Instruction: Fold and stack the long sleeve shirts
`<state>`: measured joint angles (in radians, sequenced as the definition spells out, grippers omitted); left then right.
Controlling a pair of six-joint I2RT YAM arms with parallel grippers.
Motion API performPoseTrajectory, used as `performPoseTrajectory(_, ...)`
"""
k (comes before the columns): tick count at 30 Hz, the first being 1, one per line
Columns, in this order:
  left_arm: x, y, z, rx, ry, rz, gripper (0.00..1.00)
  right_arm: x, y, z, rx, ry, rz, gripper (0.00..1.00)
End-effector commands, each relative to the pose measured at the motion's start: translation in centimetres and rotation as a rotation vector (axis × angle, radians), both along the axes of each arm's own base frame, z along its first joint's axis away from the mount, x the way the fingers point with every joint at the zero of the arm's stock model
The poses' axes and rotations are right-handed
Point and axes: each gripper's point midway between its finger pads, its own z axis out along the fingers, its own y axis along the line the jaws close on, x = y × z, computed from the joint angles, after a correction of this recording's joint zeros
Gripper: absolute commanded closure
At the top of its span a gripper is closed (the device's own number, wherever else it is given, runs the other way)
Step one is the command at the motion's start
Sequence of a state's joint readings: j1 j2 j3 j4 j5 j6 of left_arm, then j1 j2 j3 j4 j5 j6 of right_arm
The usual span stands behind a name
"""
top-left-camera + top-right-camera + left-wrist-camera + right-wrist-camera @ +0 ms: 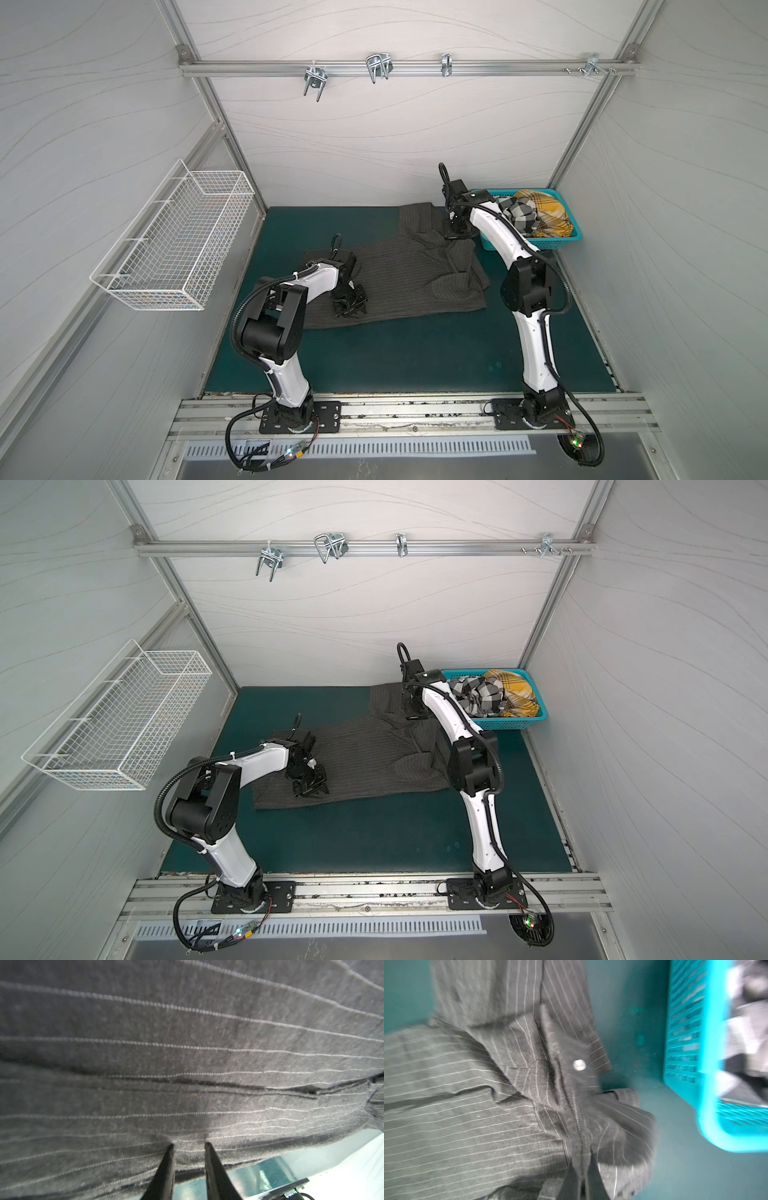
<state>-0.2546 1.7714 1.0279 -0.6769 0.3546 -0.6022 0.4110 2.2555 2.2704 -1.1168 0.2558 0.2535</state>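
Note:
A dark charcoal pinstriped shirt [407,282] [365,754] lies spread and rumpled on the teal mat. My left gripper [349,309] [309,789] sits at its near left hem; in the left wrist view the fingers [189,1144] stand apart over the cloth's near edge. My right gripper [455,232] [413,715] is at the shirt's far right, shut [584,1157] on a ridge of cloth by the button strip. A black-and-white check shirt [519,214] [482,694] and a mustard-yellow plaid shirt [548,212] [515,692] lie bunched in the teal basket [536,243] [503,724].
The teal basket [712,1064] stands at the back right corner, close beside my right arm. A white wire basket [174,241] hangs on the left wall. Metal hooks [378,66] sit on the back rail. Bare teal mat [415,353] stretches in front of the shirt.

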Motion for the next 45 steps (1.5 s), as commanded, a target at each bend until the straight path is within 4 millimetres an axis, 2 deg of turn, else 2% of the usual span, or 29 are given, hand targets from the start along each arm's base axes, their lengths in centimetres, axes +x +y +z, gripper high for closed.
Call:
performPoseTrajectory(1, -1.1, 0.7, -3.3, 0.028, 0.063, 0.011, 0.74, -1.4, -0.9, 4.4, -0.009, -0.061, 0.004, 1.0)
performPoseTrajectory(5, -1.2, 0.9, -3.4, 0.011, 0.076, 0.028, 0.74, -2.8, 0.1, 7.8, 0.051, -0.132, 0.036, 1.0)
performPoseTrajectory(9, -0.2, 0.5, -1.4, -0.024, 0.031, 0.039, 0.7, -6.1, 3.8, 10.0, 0.114, -0.186, 0.16, 1.0)
performPoseTrajectory(13, 1.7, -0.1, 2.8, -0.077, -0.059, 0.069, 0.66, -9.9, 7.9, 9.5, 0.078, -0.205, 0.306, 1.0)
performPoseTrajectory(17, 4.3, -0.6, 8.4, -0.187, -0.195, 0.158, 0.54, -13.3, 11.6, 8.5, 0.108, -0.216, 0.404, 1.0)
performPoseTrajectory(21, 6.1, -0.6, 12.6, -0.286, -0.298, 0.241, 0.43, -15.8, 14.1, 6.6, 0.184, -0.16, 0.465, 1.0)
performPoseTrajectory(24, 6.4, -0.8, 14.5, -0.324, -0.339, 0.282, 0.36, -16.6, 14.5, 4.8, 0.188, -0.107, 0.475, 1.0)
performPoseTrajectory(31, 5.9, -2.2, 14.5, -0.508, -0.276, 0.457, 0.27, -17.7, 14.5, 3.9, 0.227, -0.07, 0.481, 1.0)
performPoseTrajectory(32, 5.9, -2.5, 14.6, -0.543, -0.265, 0.486, 0.2, -17.9, 14.5, 3.9, 0.23, -0.067, 0.481, 1.0)
performPoseTrajectory(33, 6.1, -2.8, 15.1, -0.572, -0.265, 0.508, 0.15, -17.9, 14.5, 3.9, 0.23, -0.066, 0.48, 1.0)
performPoseTrajectory(39, 7.6, -4.7, 17.1, -0.638, -0.25, 0.56, 0.04, -18.4, 14.4, 3.2, 0.254, -0.066, 0.484, 1.0)
performPoseTrajectory(45, 7.9, -6.7, 15.3, -0.611, -0.152, 0.59, 0.05, -19.1, 14.5, 2.6, 0.249, -0.077, 0.501, 1.0)
